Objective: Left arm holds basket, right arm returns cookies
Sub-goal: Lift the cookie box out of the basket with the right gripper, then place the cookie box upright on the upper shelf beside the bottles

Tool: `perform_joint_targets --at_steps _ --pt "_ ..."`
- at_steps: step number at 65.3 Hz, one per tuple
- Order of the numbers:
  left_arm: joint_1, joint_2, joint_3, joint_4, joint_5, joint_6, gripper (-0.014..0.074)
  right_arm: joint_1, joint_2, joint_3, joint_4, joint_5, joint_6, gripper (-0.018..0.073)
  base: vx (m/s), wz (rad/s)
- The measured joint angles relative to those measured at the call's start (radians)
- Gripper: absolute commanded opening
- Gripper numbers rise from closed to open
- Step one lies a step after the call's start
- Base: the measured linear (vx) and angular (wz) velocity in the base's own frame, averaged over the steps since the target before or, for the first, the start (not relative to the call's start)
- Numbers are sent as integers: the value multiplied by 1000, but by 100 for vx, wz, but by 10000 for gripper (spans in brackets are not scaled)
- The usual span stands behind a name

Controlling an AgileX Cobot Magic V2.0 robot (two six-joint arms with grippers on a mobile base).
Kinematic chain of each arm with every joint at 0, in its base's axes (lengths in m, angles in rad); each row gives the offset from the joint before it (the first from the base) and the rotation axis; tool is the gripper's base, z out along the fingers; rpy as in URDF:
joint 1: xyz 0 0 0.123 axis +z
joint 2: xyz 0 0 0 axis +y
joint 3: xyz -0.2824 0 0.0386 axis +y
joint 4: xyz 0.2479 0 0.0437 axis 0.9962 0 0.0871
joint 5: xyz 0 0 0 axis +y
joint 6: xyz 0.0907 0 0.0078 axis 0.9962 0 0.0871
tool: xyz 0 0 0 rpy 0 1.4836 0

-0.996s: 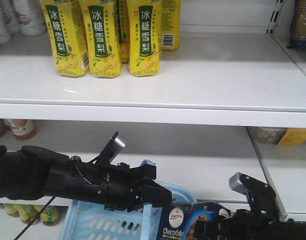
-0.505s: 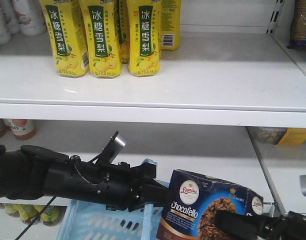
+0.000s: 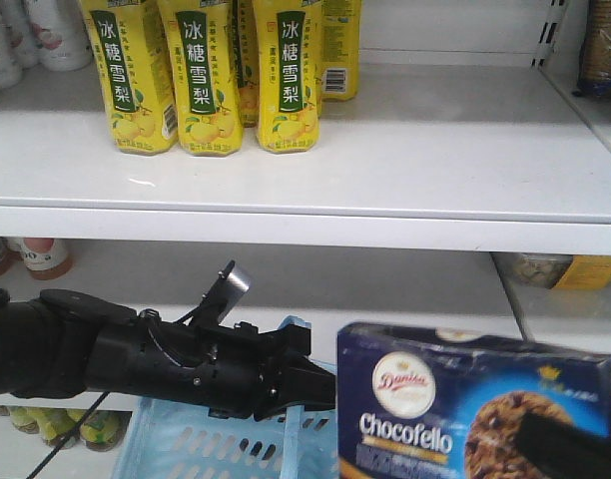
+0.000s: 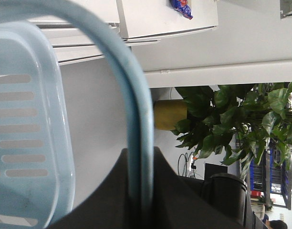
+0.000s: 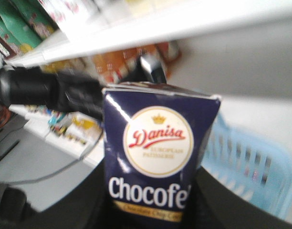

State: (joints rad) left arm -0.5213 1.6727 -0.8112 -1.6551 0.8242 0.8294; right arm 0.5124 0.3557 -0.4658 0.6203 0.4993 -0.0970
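The light blue basket (image 3: pixel 221 446) hangs low in the front view. Its handle (image 4: pixel 136 114) runs between the black fingers of my left gripper (image 4: pixel 140 191), which is shut on it. The left arm (image 3: pixel 156 361) reaches in from the left with its silver tab up. The navy Chocofello cookies carton (image 3: pixel 465 404) is lifted to the right of the basket, close to the camera and slightly blurred. My right gripper (image 5: pixel 153 212) is shut on the carton's (image 5: pixel 158 138) lower end, with a dark finger (image 3: pixel 575 447) across its front.
Several yellow drink cartons (image 3: pixel 211 75) stand at the left of the white upper shelf (image 3: pixel 435 170). The shelf below (image 3: pixel 405 299) has jars (image 3: pixel 36 256) at far left and a yellow pack (image 3: pixel 585 271) at right. A potted plant (image 4: pixel 222 119) shows in the left wrist view.
The cookies carton has risen out of the basket and come closer to the camera, now filling the lower right. The left arm and basket have hardly moved.
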Motion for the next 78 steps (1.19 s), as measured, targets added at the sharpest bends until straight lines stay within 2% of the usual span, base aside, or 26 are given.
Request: perform_joint_targets --at_steps 10,20,29,38,47,51,64,69,78 --pt "0 0 0 0 0 0 -6 0 -14 -130 -147 -54 8 239 0 0" --pt "0 0 0 0 0 0 -6 0 18 -242 -310 -185 9 239 0 0" --pt "0 0 0 0 0 0 -6 0 97 -306 -454 -295 9 239 0 0" --pt "0 0 0 0 0 0 -6 -17 226 -363 -573 -317 11 239 0 0" --pt "0 0 0 0 0 0 -6 -129 329 -400 -603 -314 48 239 0 0" --pt "0 0 0 0 0 0 -6 -205 365 -408 -607 -318 70 239 0 0" --pt "0 0 0 0 0 0 -6 -393 485 -411 -608 -400 151 239 0 0" --pt "0 0 0 0 0 0 -6 -423 533 -411 -608 -438 166 239 0 0" --pt "0 0 0 0 0 0 -6 -431 639 -411 -608 -552 171 239 0 0"
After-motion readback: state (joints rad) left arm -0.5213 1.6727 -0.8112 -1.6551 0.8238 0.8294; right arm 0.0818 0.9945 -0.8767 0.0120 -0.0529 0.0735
